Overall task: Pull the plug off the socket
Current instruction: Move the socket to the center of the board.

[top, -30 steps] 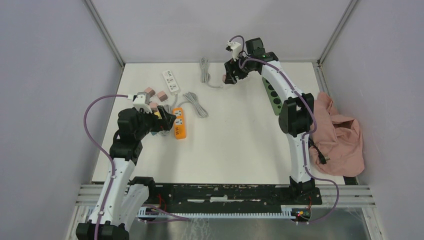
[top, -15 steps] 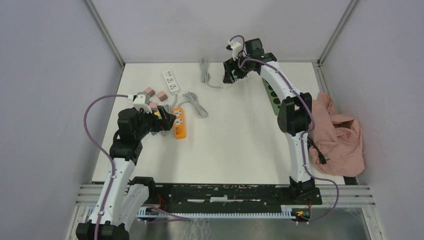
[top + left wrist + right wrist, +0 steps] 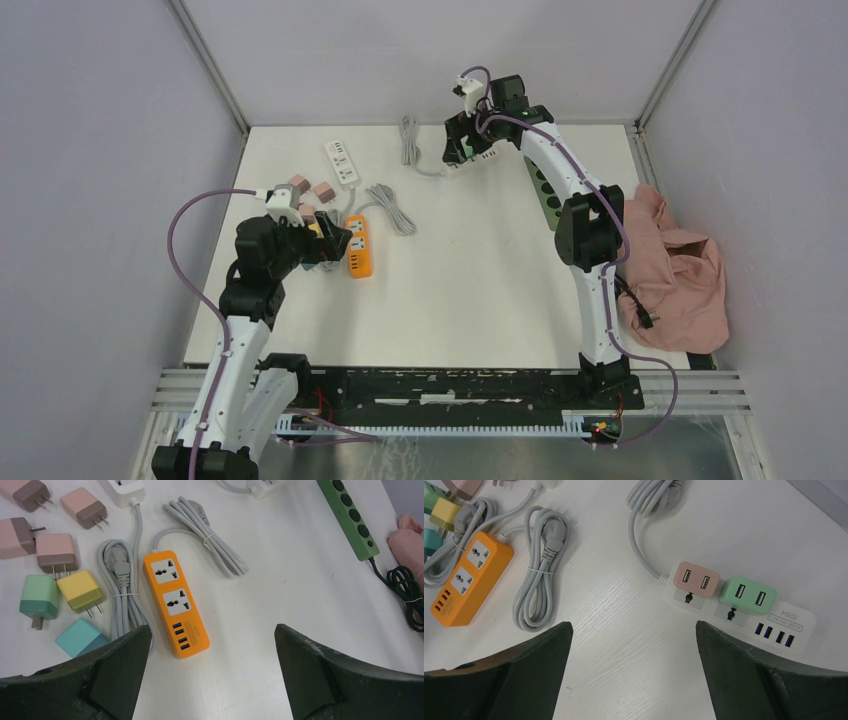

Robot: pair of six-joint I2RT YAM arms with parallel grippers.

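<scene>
The right claw [image 3: 632,627] stands wide, its two dark fingers [image 3: 524,670] far apart with nothing gripped between them. It is at the far end of the surface [image 3: 470,280], near the back wall. In its wrist view the white power strip [image 3: 796,617] shows ahead, between the fingertips and nearer the right one. Two plugs are seated side by side in the strip's sockets. The pink plug [image 3: 696,578] is at the end where the grey cord leaves the strip, and the green plug [image 3: 746,594] is just beside it, next to a row of blue USB ports. Neither finger touches either plug or the strip. The left claw [image 3: 212,630] is likewise spread wide and holds nothing. It sits on the left side of the surface over the orange power strip [image 3: 175,602], whose two sockets are bare. A coiled grey cable [image 3: 122,595] lies just left of the orange strip. Further left lie loose adapters: a mint one [image 3: 40,597], a yellow one [image 3: 80,591], a teal one [image 3: 80,637] and several pink-and-brown ones [image 3: 55,552]. A long green power strip [image 3: 352,517] lies toward the right edge, and a pink cloth [image 3: 680,265] is bunched beyond it, off the side of the surface.
</scene>
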